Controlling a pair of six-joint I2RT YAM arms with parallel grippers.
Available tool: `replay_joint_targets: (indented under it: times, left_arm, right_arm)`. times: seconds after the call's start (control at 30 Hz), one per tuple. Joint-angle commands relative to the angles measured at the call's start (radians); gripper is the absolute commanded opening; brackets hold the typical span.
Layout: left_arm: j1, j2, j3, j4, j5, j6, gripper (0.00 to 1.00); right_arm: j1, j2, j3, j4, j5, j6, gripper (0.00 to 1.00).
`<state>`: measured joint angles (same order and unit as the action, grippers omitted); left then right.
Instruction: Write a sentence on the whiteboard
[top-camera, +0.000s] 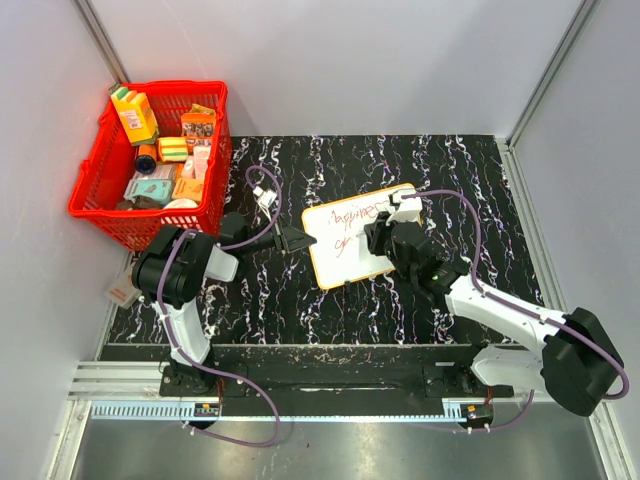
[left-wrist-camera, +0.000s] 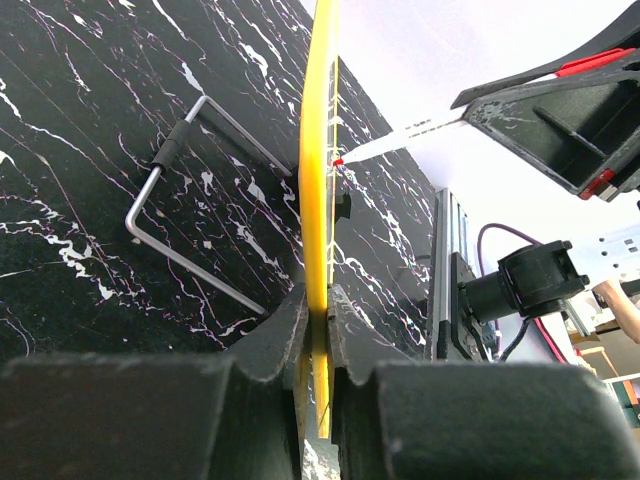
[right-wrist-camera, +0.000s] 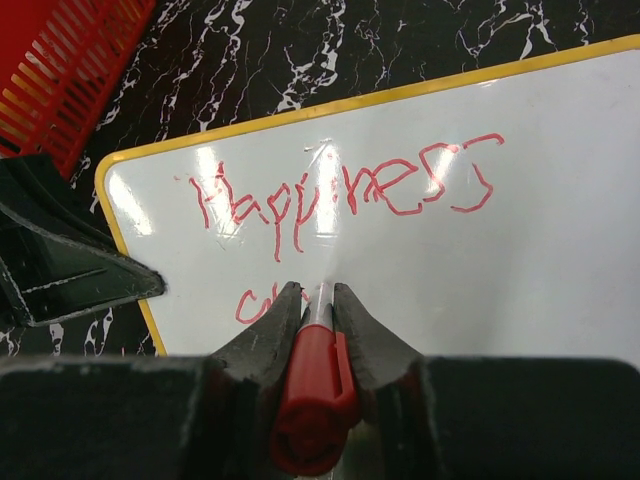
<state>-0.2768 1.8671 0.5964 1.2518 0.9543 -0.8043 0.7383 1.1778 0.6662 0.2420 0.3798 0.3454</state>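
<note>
The whiteboard (top-camera: 345, 250) lies tilted mid-table, white with a yellow rim. My left gripper (top-camera: 298, 238) is shut on its left edge; the left wrist view shows the rim (left-wrist-camera: 318, 200) edge-on, pinched between the jaws of the left gripper (left-wrist-camera: 318, 310). My right gripper (top-camera: 383, 235) hovers over the board, shut on a red-capped marker (right-wrist-camera: 315, 390). The marker tip (left-wrist-camera: 340, 160) touches the board. The sentence (right-wrist-camera: 340, 190) reads "Happiness" in red. A second line (right-wrist-camera: 252, 305) starts below it, partly hidden behind my right gripper (right-wrist-camera: 318, 295).
A red basket (top-camera: 95, 205) holding several packages stands at the back left. A bent metal wire stand (left-wrist-camera: 190, 230) lies on the black marbled table behind the board. White walls close in on the left, back and right.
</note>
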Motion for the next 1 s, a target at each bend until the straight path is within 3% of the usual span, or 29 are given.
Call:
replay_joint_targets:
  times: [0.0,0.97]
  left_arm:
    - [-0.01,-0.029,0.023,0.104,0.031,0.03,0.0]
    - [-0.01,-0.031,0.022,0.104,0.029,0.03,0.0]
  right_arm:
    - [-0.01,0.022,0.047,0.051,-0.007,0.0,0.0]
    - [-0.01,-0.004,-0.01,-0.007,-0.053,0.012,0.0]
